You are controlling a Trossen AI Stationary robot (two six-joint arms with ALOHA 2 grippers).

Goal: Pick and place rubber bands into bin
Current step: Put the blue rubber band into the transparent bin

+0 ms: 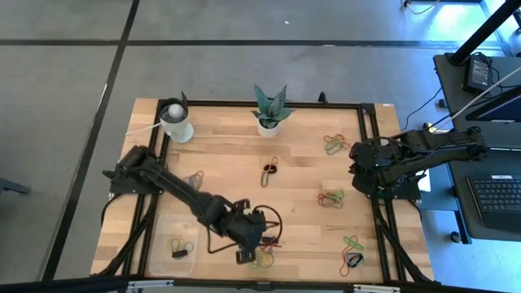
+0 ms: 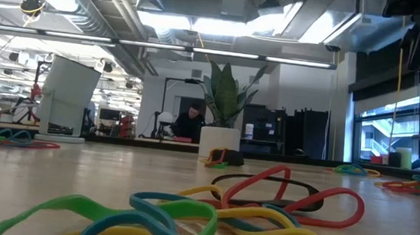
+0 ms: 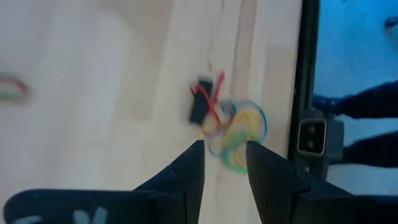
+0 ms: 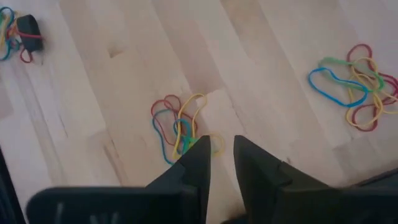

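Rubber bands lie in small coloured heaps on the wooden table. One heap with a small black clip lies near the front edge, right of the clear bin. Inside the bin lie a few bands and a dark piece. My left gripper hovers open just short of that heap, nothing between its fingers. My right gripper hangs open over the table's right side, above another heap, clear of it.
More band heaps lie at the far right, near right, middle and left of middle. A white lamp and a potted plant stand along the far edge. A black frame borders the table.
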